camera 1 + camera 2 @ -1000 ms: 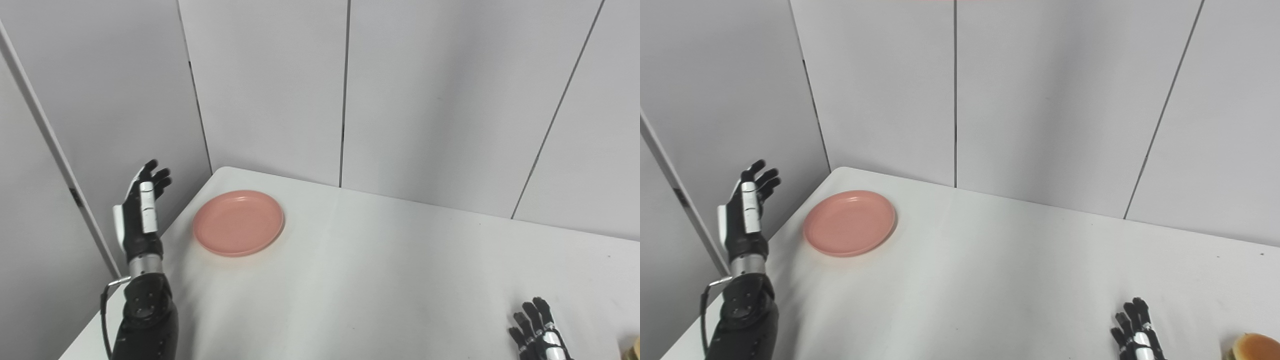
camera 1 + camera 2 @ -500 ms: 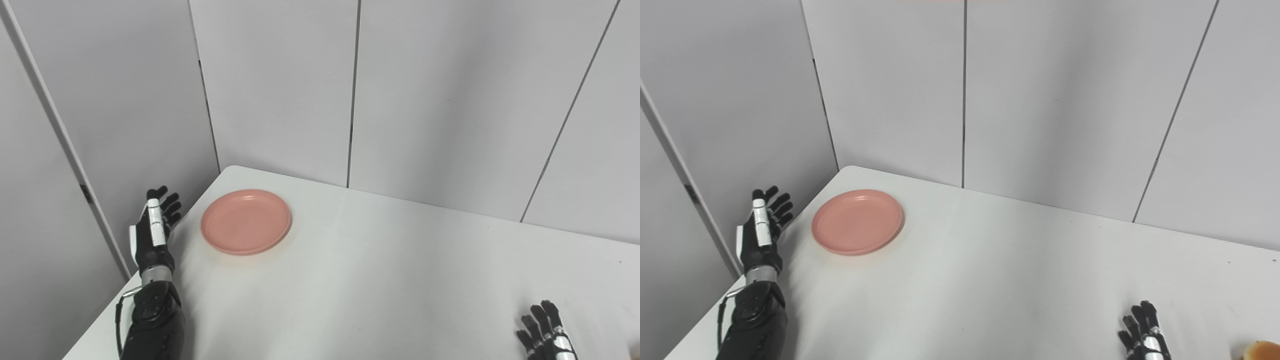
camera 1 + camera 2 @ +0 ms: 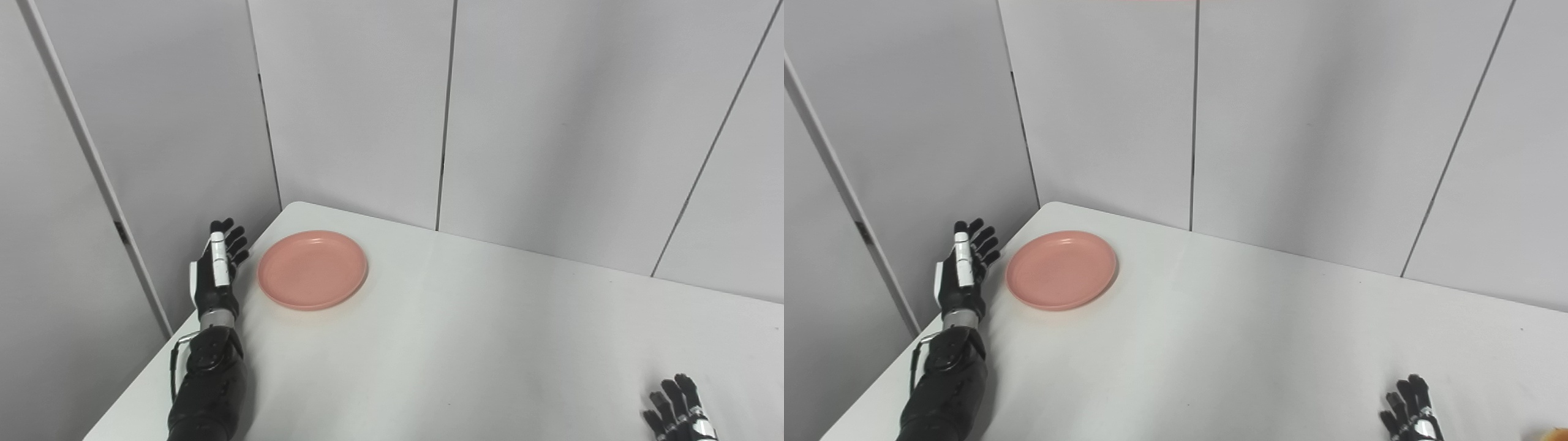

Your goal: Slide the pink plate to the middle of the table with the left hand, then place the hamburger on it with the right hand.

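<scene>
Left hand [image 3: 215, 275] now lower and closer to the pink plate [image 3: 312, 269] than a second ago; whole view also shifted, so part of that down to the camera.

Held empty, fingers [image 3: 231, 240] spread and pointing away toward the wall, at the left edge of the surface [image 3: 465, 343], just beside the plate's left rim but apart from it. Plate flat near the far left corner, well short of the middle. Right hand [image 3: 1412, 411] low at the bottom right, only spread fingertips in view, holding nothing, resting on or just above the surface; cannot tell which. A sliver of the hamburger [image 3: 1557, 434] at the bottom right corner in the right eye view, just right of that hand.
</scene>
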`<control>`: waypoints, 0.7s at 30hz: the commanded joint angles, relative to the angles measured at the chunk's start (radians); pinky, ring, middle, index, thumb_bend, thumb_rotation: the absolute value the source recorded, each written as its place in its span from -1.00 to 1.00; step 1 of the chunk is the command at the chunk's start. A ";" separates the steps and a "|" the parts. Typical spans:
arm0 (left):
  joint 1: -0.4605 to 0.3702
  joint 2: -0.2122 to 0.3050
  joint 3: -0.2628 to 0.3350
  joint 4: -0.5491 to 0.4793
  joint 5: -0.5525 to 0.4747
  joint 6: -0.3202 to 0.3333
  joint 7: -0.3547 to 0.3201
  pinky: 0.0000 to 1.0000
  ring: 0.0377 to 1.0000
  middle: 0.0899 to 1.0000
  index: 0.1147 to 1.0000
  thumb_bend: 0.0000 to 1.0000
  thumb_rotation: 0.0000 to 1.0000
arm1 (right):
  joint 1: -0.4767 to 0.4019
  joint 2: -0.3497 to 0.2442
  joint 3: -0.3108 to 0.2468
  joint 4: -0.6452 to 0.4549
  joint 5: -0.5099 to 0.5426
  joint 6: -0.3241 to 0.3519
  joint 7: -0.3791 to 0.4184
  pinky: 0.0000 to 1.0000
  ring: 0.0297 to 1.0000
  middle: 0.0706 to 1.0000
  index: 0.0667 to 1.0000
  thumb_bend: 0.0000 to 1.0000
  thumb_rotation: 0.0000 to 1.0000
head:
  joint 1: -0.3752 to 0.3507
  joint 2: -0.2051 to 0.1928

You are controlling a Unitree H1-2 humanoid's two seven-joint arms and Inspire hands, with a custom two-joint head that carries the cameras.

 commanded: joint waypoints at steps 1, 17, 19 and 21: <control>-0.023 0.014 -0.008 0.046 -0.008 -0.047 -0.028 0.73 0.72 0.66 0.63 0.65 1.00 | 0.032 -0.005 -0.004 0.015 0.006 -0.027 0.018 1.00 1.00 1.00 1.00 0.36 0.73 | -0.002 0.001; -0.163 -0.002 -0.022 0.280 -0.070 -0.089 -0.124 0.71 0.72 0.67 0.66 0.62 1.00 | 0.030 0.003 -0.002 0.023 0.004 -0.030 0.015 1.00 1.00 1.00 1.00 0.42 0.73 | -0.015 0.004; -0.164 -0.013 -0.032 0.285 -0.072 -0.089 -0.139 0.69 0.71 0.65 0.64 0.60 1.00 | 0.029 0.003 -0.002 0.027 0.004 -0.033 0.016 1.00 1.00 1.00 1.00 0.42 0.73 | -0.016 0.006; -0.164 -0.023 -0.039 0.288 -0.074 -0.090 -0.147 0.69 0.70 0.64 0.63 0.60 1.00 | 0.028 0.004 -0.002 0.030 0.004 -0.036 0.016 1.00 1.00 1.00 1.00 0.41 0.73 | -0.020 0.007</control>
